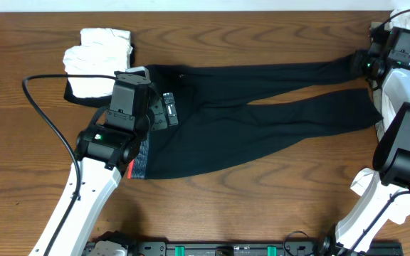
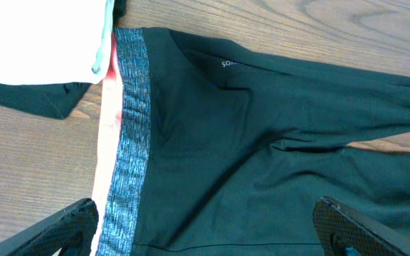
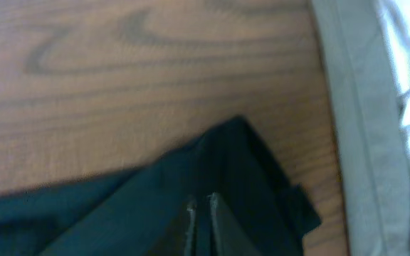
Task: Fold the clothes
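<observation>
The left gripper (image 2: pixel 205 213) hangs over the black pants (image 1: pixel 212 135), fingers spread wide, holding nothing. The pants lie flat across the middle of the wooden table (image 1: pixel 262 213). Folded white clothes (image 1: pixel 98 60) sit at the upper left. At the upper right, the right gripper (image 3: pixel 201 213) pinches a pant leg's end.

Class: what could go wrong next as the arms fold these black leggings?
The right gripper seems to pinch only one cuff of the black stretchy leggings; the other leg may trail and crease. The open left gripper hovers over the grey waistband; dragging could disturb the folded white garment.
</observation>
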`<state>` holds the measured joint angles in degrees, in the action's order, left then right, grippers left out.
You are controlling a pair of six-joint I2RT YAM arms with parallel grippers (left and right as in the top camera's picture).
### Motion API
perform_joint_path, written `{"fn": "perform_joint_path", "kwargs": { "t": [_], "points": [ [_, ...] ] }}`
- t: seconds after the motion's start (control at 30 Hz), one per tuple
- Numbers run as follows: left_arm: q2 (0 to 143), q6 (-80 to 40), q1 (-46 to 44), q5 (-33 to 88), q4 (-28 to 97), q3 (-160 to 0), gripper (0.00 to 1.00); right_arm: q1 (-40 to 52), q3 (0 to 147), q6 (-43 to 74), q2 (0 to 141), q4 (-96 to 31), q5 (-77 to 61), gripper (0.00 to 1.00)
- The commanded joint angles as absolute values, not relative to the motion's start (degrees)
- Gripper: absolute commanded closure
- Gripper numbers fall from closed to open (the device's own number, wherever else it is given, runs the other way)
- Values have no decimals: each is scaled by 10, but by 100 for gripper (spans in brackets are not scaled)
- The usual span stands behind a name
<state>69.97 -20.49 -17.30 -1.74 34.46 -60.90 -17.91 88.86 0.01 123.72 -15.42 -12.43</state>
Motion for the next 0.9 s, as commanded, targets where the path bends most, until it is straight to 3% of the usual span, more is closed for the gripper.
{"fn": "perform_joint_path", "kwargs": {
  "t": [0.0,0.5,0.87],
  "points": [
    [696,-195,-171,-26,344,-620,2,-166,892,-18,1244,-164,-131,96],
    [696,-195,-170,-26,344,-620,2,-140,892,-18,1332,-111,-118,99],
    [696,-195,-171,-26,344,-620,2,-134,893,47,1371,98,-171,90]
  ]
}}
